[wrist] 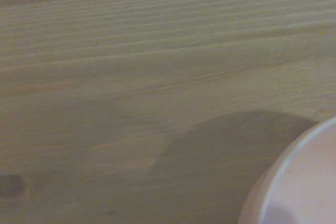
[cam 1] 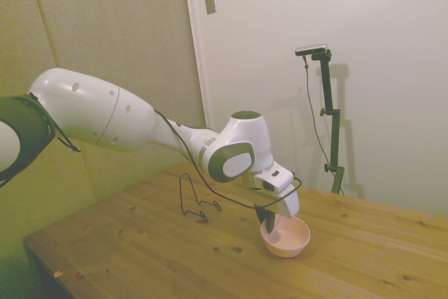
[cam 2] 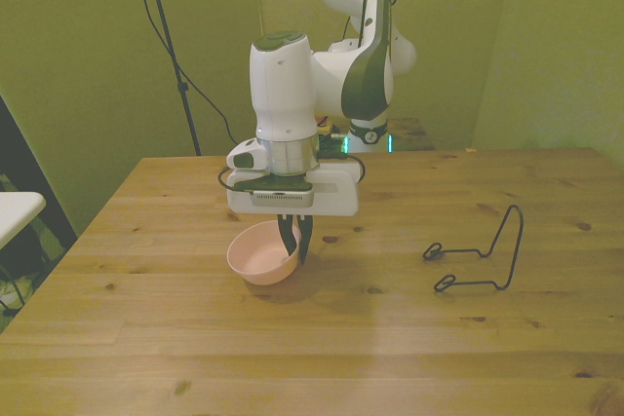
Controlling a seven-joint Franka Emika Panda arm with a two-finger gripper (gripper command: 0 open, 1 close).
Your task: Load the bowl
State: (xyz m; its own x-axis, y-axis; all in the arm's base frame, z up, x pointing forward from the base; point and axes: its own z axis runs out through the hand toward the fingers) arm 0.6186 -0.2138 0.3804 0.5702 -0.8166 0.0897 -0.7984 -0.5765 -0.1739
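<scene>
The small pale pink bowl (cam 1: 287, 238) (cam 2: 261, 254) stands upright on the wooden table, left of middle in the front view. My gripper (cam 1: 267, 221) (cam 2: 294, 244) points straight down at the bowl's rim on the front view's right. Its two dark fingers are close together, one inside the rim and one outside, pinching the wall. The inside of the bowl shows nothing in it. The wrist view catches only a blurred curve of the bowl (wrist: 302, 182) over bare wood.
A thin black wire stand (cam 1: 198, 201) (cam 2: 484, 262) sits on the table (cam 2: 322, 348), well to the front view's right of the bowl. A white surface's corner (cam 2: 15, 209) pokes in beyond the table at the front view's left.
</scene>
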